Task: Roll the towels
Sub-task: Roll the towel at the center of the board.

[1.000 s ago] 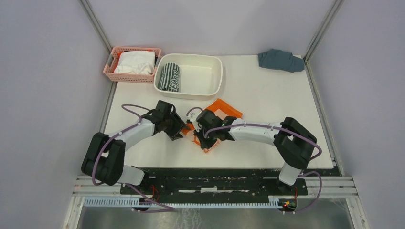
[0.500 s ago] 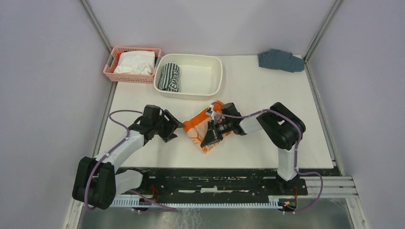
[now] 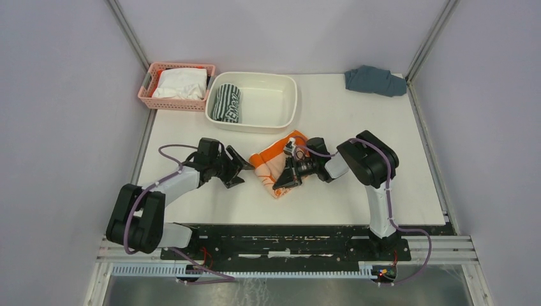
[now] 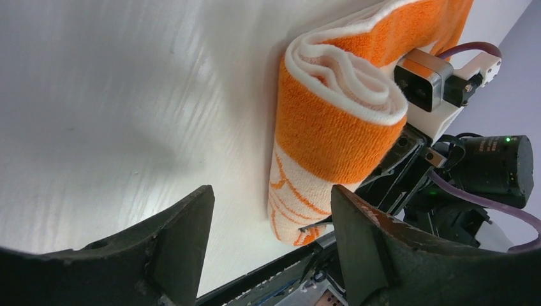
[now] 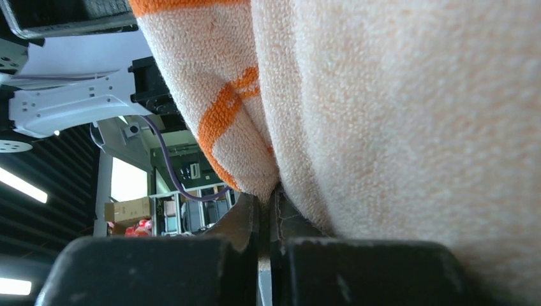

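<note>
The orange towel [image 3: 273, 163] lies as a loose roll on the white table, between the two grippers. In the left wrist view the orange towel [image 4: 338, 121] shows its coiled end and a peach part with orange lettering. My left gripper [image 3: 242, 173] stands open just left of the roll, apart from it, and the left gripper [image 4: 271, 213] has nothing between its fingers. My right gripper [image 3: 284, 178] is shut on the roll's right side. In the right wrist view the right gripper [image 5: 268, 204] pinches a fold of the orange towel [image 5: 395, 127]. The striped towel [image 3: 226, 103] lies rolled in the white tub [image 3: 290, 102].
A pink basket [image 3: 148, 95] holding a white cloth [image 3: 180, 83] stands at the back left beside the tub. A blue-grey cloth [image 3: 375, 80] lies in the back right corner. The black mounting rail [image 3: 281, 236] runs along the near edge.
My left gripper has opened wider and hardly moved. The right arm has turned at the wrist, keeping its grip on the roll.
</note>
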Controlling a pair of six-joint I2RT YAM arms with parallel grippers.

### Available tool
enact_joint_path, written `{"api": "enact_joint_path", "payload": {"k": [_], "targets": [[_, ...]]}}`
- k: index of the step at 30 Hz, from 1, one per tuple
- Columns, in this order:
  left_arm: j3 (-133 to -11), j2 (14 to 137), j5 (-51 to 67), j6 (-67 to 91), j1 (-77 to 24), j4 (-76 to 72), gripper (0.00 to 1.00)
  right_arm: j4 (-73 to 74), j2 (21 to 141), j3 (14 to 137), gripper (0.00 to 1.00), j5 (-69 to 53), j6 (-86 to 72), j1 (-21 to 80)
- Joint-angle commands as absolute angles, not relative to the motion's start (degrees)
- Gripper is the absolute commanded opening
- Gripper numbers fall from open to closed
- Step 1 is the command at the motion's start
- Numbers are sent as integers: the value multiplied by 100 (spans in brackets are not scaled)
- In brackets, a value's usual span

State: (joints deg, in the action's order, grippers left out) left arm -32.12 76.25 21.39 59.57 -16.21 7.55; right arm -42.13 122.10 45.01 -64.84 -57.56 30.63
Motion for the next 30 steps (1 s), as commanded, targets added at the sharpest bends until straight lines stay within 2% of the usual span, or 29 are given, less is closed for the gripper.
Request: {"api": "enact_joint_path", "payload": {"k": [1,12,17,20,25,30], "targets": [[-3597,8003,2565,5647,-1679,75,74,-2680,12382,4633,0,-6054,-4909,3003],[-3811,9171,2388,5933,-1951,-403,72,-198,11943,5272,2,-5488,-3380,3025],[-3752,9352,1908,6051,-1999,-35,67,842,11378,5556,13,-4873,-2768,3162],[-3715,9430,1652,6151,-2013,243,64,1523,10782,5777,26,-4152,-2430,3366],[-3674,9523,1473,6267,-2045,452,62,2333,9613,6047,47,-2460,-2017,3848],[-3753,9533,1438,6296,-2091,561,62,2663,8820,6222,53,-114,-1504,4856]]}}
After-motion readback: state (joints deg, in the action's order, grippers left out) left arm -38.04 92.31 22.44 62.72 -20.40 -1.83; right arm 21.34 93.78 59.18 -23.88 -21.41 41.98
